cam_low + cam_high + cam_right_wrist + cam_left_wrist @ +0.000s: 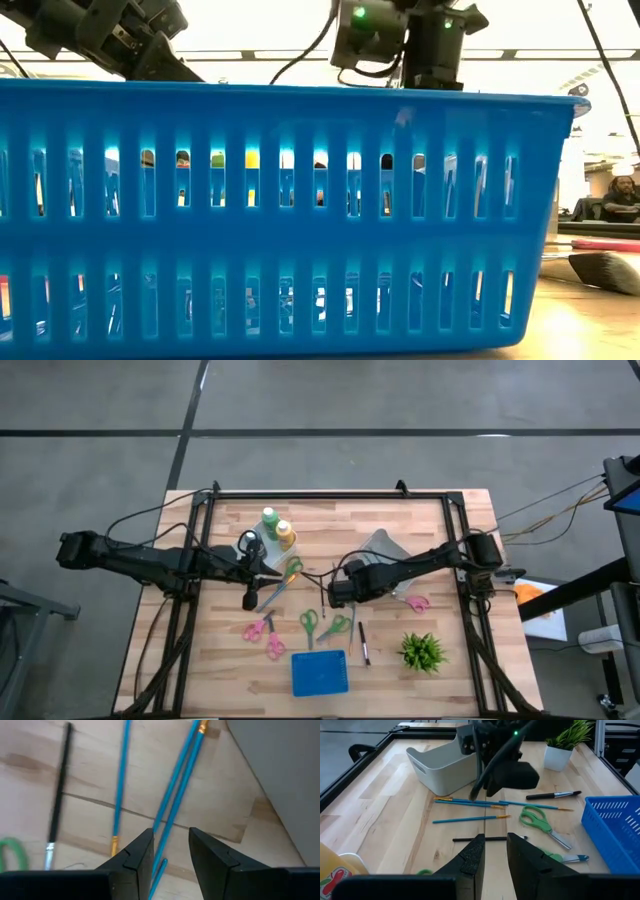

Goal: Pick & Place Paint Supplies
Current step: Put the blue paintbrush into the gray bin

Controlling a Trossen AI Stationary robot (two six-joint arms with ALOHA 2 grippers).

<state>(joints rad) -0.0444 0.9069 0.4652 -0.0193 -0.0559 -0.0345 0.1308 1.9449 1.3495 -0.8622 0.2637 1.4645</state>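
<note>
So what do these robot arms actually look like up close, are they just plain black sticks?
Mostly, yes. Both arms are dark, jointed and slim, with black cables looping along them. The left gripper and right gripper each end in two blocky, matte black fingers with angled tips. A green indicator light glows on one wrist housing in the low view. No visible logos or coloured markings.

In the low view a blue basket (290,215) fills nearly the whole frame and hides the table behind it, its left side cut by the frame edge. At the left wrist view's lower left, a yellow bottle (335,870) is cropped. In the high view, the thin brushes (318,582) at centre are too small to tell apart.
</note>
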